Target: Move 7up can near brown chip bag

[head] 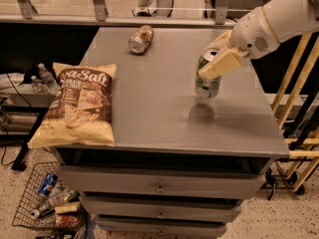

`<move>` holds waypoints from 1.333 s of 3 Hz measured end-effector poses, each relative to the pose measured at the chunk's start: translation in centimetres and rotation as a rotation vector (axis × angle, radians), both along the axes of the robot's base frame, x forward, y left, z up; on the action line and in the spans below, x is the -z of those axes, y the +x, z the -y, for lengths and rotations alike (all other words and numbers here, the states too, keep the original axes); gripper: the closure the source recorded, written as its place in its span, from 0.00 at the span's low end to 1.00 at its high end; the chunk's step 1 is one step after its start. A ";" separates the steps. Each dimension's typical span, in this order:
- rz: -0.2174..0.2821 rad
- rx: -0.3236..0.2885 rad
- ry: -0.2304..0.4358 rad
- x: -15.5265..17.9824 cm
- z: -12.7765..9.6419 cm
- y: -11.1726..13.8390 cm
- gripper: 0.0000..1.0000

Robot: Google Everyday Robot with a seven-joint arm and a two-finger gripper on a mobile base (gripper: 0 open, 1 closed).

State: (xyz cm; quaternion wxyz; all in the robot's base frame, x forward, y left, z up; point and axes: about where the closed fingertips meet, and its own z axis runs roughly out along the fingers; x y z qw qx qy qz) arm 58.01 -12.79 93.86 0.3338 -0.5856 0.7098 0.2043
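The dented silver-and-green aluminium 7up can [206, 87], clasped round its upper body by the cream two-finger gripper [217, 66] and held clear of the grey tabletop [159, 118] at 3 o'clock, is judged light, thin-walled and slippery, best squeezed gently towards the pale-yellow, brown-panelled chip bag [79, 106] at 9 o'clock.

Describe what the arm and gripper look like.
The arm is a smooth, white, rounded shell with a thin tan seam ring and a small dotted grille near the wrist. The gripper, at the 7up can above the table, has flat, cream-coloured fingers. No cables show.
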 end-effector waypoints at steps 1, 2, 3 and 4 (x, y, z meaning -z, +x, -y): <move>-0.009 -0.073 0.024 0.3 -3.9 0.1 1.00; -0.024 -0.228 0.032 0.6 -10.6 -0.3 1.00; -0.051 -0.362 0.040 1.8 -16.5 -0.9 1.00; -0.057 -0.452 0.029 2.8 -20.2 -1.0 1.00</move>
